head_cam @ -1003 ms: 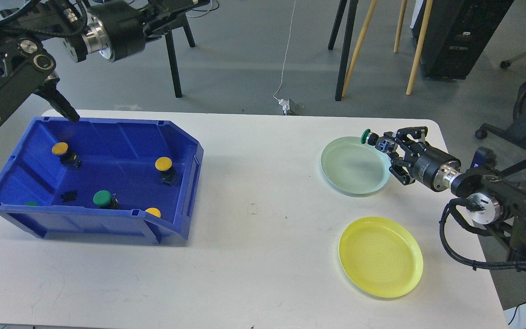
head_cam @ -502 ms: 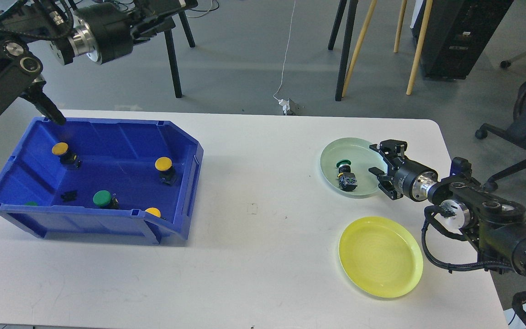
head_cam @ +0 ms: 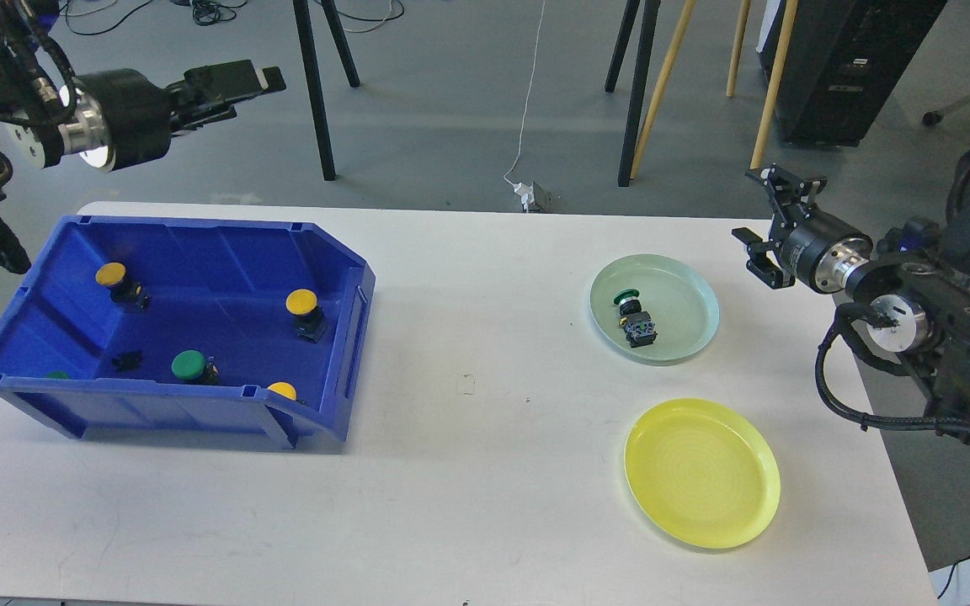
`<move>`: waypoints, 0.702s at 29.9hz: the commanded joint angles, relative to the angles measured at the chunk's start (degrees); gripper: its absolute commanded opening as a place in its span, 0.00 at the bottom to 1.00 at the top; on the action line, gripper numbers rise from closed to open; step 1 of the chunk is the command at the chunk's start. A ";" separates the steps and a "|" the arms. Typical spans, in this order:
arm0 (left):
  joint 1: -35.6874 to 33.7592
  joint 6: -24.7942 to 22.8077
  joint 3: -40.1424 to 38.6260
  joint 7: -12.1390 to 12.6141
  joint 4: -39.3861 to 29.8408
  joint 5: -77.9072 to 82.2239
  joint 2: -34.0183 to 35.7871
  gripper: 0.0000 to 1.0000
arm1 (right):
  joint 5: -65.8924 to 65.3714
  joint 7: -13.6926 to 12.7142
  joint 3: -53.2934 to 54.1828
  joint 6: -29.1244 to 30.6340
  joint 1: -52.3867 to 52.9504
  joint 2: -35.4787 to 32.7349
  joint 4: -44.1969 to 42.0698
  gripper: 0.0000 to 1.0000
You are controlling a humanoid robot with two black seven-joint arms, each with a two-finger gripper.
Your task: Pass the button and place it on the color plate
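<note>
A green button [head_cam: 635,321] lies on its side in the pale green plate [head_cam: 698,295] at the right of the table. The yellow plate [head_cam: 702,473] in front of it holds nothing. My right gripper [head_cam: 767,215] is open and empty, above the table's far right edge, to the right of the green plate. My left gripper [head_cam: 237,80] hangs high behind the blue bin [head_cam: 342,337], dark and side-on. The bin holds yellow buttons [head_cam: 301,301] [head_cam: 111,273] [head_cam: 282,390] and a green button [head_cam: 188,364].
A small black part [head_cam: 127,361] lies on the bin floor, and another green cap [head_cam: 57,375] shows at its front left wall. Chair and easel legs stand on the floor behind the table. White tabletop lies between the bin and the plates.
My right gripper let the green button go into the pale green plate, then pulled back up and to the right. My left arm swung further left and lower.
</note>
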 commanded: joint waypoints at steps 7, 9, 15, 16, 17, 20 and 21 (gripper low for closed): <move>1.27 0.01 16.55 -0.38 -8.09 9.34 11.00 0.98 | 0.03 -1.58 0.53 -0.09 2.72 -3.55 -0.02 0.87; 2.59 0.01 17.26 -0.03 -7.92 11.00 10.22 0.98 | 0.03 -1.58 0.53 -0.09 2.81 -3.99 -0.02 0.87; 4.35 1.20 17.52 0.58 -2.93 24.43 -1.02 0.97 | 0.03 -1.76 0.53 -0.09 2.89 -4.61 -0.11 0.87; 4.52 1.46 17.52 0.58 -1.69 26.11 -2.86 0.97 | 0.03 -1.93 0.53 -0.09 2.89 -5.04 -0.11 0.87; 4.61 1.73 17.43 0.58 -0.72 26.91 -4.19 0.97 | 0.03 -2.11 0.53 -0.09 2.98 -5.40 -0.11 0.87; 4.61 2.60 17.52 0.58 2.97 27.97 -7.97 0.97 | 0.03 -2.55 0.35 -0.09 3.51 -5.75 -0.11 0.87; 4.61 2.69 17.52 0.58 3.85 27.97 -8.85 0.97 | 0.03 -2.63 0.18 -0.09 3.68 -5.75 -0.11 0.87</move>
